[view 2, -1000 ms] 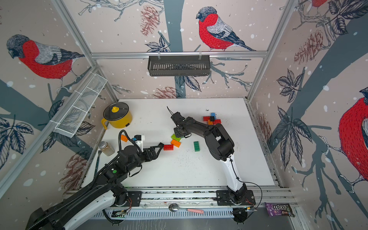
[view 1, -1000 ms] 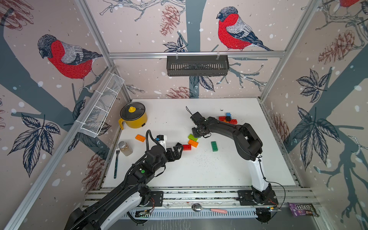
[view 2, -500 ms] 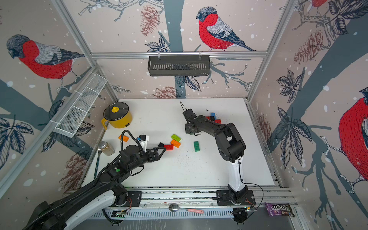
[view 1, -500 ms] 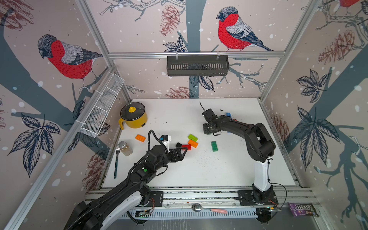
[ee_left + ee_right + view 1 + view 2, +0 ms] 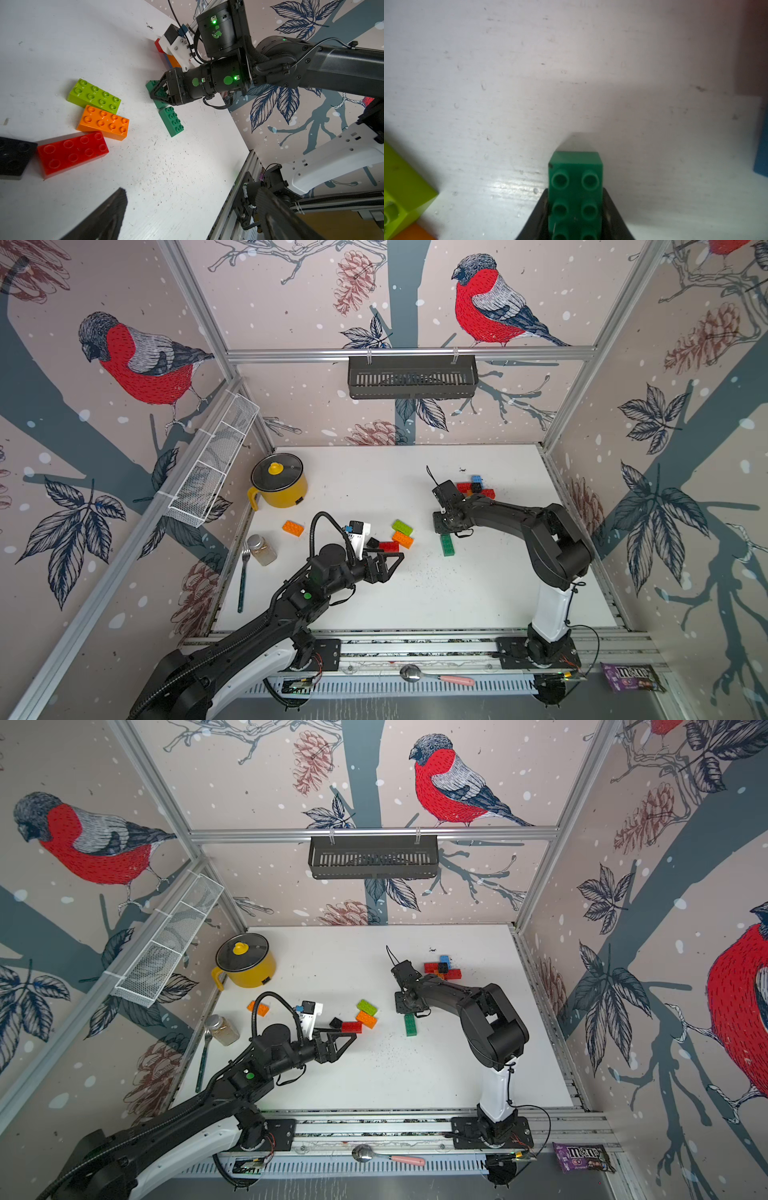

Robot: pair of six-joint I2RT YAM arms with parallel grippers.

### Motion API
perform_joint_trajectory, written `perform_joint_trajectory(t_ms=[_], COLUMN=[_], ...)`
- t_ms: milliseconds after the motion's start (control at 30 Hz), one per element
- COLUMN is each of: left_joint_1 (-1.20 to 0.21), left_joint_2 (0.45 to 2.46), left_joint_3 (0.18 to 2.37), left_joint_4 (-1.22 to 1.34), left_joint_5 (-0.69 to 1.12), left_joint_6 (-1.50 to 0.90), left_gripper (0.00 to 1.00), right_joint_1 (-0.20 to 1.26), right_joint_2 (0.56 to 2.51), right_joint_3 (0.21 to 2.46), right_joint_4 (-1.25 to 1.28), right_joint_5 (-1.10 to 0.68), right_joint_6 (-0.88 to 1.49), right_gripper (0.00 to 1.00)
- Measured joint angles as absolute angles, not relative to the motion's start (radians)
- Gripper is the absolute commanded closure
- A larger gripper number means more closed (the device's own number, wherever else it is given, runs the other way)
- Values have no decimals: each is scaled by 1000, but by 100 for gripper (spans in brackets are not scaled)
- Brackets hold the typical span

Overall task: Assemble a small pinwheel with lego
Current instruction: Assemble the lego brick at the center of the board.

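Note:
My right gripper [image 5: 444, 531] [image 5: 575, 193] is shut on a dark green brick [image 5: 448, 545] [image 5: 410, 1025] [image 5: 172, 121] [image 5: 576, 166], at the end of another, which lies flat on the white table [image 5: 478, 593]. My left gripper [image 5: 390, 563] [image 5: 191, 195] stands open just in front of the red brick [image 5: 389, 547] [image 5: 72, 152] and a black brick [image 5: 372, 543], with nothing between its fingers. Beside them lie a lime brick [image 5: 402, 526] [image 5: 94, 96] and an orange brick [image 5: 403, 539] [image 5: 104, 122]. Another orange brick [image 5: 293, 527] lies further left. A joined cluster of red, blue, black and orange bricks [image 5: 476, 488] sits at the back right.
A yellow pot [image 5: 278, 486] stands at the back left, with a jar [image 5: 262, 549] and a fork [image 5: 243, 572] along the left edge. A wire basket [image 5: 212, 468] hangs on the left wall and a black basket [image 5: 411, 375] on the back wall. A spoon [image 5: 436, 676] lies on the front rail.
My right gripper has left the lime and orange bricks, swung to the right and brought its dark green brick to the end of the other one. My left gripper has crept slightly towards the red brick.

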State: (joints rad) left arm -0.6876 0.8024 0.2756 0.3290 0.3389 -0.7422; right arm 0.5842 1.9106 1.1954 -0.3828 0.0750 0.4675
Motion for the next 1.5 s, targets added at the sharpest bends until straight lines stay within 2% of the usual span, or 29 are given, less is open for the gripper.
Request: perform_joint_trajectory(t_ms=[633, 1300, 1500], left_joint_1=[-688, -688, -688], left_joint_2=[801, 823, 822], left_joint_3=[273, 269, 268], left_joint_4=[327, 324, 324], left_joint_5=[312, 288, 287], left_joint_6=[-733, -733, -733], left_gripper=[3, 3, 3], right_joint_1=[605, 616, 616], right_joint_2=[1906, 1897, 1897], right_joint_3=[1193, 1184, 1181], right_joint_4=[-396, -414, -413], right_joint_5=[102, 104, 104], right_joint_6=[475, 475, 475], right_gripper=[73, 62, 61])
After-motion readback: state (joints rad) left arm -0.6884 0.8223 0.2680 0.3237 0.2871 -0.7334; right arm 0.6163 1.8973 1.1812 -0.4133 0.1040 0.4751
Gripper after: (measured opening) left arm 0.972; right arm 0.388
